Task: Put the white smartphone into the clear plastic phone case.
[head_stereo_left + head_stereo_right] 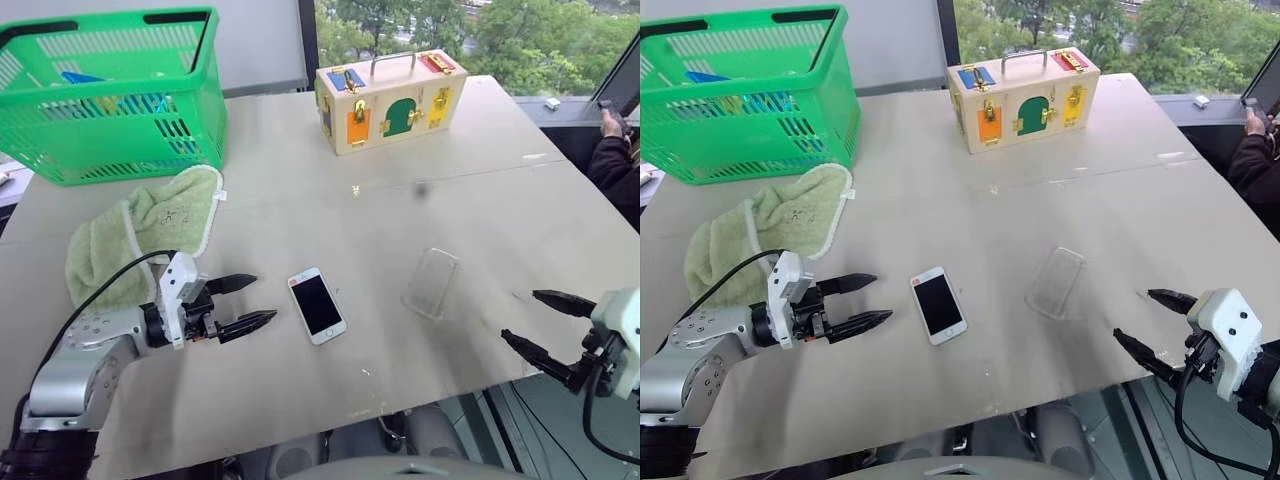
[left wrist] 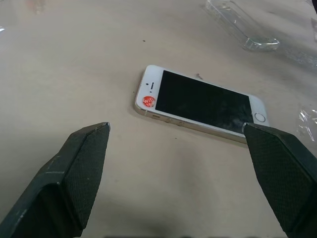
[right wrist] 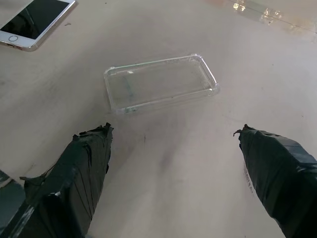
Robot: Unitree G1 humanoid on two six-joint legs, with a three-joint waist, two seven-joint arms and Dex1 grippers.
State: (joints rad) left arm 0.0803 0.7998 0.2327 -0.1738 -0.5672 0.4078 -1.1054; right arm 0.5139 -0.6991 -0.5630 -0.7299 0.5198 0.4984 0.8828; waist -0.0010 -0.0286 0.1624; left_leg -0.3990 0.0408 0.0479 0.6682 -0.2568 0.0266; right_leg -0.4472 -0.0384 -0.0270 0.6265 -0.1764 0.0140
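Note:
The white smartphone (image 1: 317, 305) lies flat and screen up near the table's front middle, a red sticker by its earpiece (image 2: 148, 100). To its right, apart from it, the clear plastic phone case (image 1: 431, 283) rests open side up on the table; the right wrist view has it too (image 3: 161, 83). My left gripper (image 1: 243, 305) hovers open just left of the phone, pointing at it, nothing between its fingers (image 2: 81, 168). Off the table's front right edge my right gripper (image 1: 538, 322) is open and empty, aimed toward the case.
A green basket (image 1: 110, 90) stands at the back left, a green towel (image 1: 150, 235) in front of it. A wooden lock box (image 1: 390, 100) sits at the back middle. A person's arm (image 1: 612, 165) shows at the far right. The table (image 1: 300, 200) ends close to my grippers.

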